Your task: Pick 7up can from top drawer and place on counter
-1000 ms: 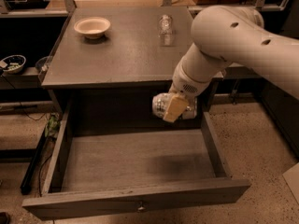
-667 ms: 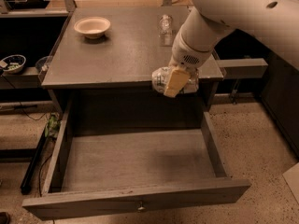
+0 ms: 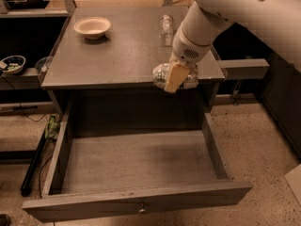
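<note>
My gripper [image 3: 175,77] is shut on the 7up can [image 3: 161,75], a silver can held sideways between tan fingers [image 3: 172,77]. It hangs at the front edge of the counter [image 3: 127,51], right of its middle, well above the drawer. The top drawer [image 3: 136,166] is pulled fully open below and nothing lies in it; its small round knob [image 3: 140,210] shows on the front panel. My white arm comes in from the upper right.
A shallow cream bowl [image 3: 92,27] sits at the counter's back left. A clear plastic bottle [image 3: 166,28] stands at the back, just behind my arm. A dark shelf with a small bowl [image 3: 12,64] is at the left. A tan surface lies behind the counter.
My gripper has risen with the can from just above the drawer's back to the level of the counter's front edge. The drawer has not moved.
</note>
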Available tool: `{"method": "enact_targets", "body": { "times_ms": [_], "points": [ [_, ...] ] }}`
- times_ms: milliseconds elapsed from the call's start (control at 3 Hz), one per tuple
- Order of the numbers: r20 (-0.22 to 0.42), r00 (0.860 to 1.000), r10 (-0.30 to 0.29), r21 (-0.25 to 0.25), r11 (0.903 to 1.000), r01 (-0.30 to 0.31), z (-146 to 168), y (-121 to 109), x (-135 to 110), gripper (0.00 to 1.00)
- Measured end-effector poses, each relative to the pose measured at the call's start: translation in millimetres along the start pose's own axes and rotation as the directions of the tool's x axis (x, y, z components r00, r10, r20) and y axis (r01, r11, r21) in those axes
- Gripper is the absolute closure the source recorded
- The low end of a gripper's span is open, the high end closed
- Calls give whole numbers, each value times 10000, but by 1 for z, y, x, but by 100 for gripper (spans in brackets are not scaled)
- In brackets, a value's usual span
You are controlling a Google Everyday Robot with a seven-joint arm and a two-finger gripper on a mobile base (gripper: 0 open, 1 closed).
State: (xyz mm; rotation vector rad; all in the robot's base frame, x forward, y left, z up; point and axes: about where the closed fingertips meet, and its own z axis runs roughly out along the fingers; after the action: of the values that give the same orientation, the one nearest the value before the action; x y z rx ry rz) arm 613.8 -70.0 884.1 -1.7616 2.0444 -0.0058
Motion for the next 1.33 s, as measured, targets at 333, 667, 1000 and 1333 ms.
{"method": "enact_targets", "body": {
  "times_ms": [333, 667, 1000, 1333],
  "points": [
    [31, 9993, -366, -213, 9991, 367, 11, -50, -21, 100],
    [96, 9995, -290, -330, 9990, 293, 16, -52, -20, 100],
    [253, 9997, -73, -366, 9993, 82, 27, -69, -21, 100],
    [308, 9995, 29, -316, 9995, -19, 44, -103, -27, 100]
  ]
}}
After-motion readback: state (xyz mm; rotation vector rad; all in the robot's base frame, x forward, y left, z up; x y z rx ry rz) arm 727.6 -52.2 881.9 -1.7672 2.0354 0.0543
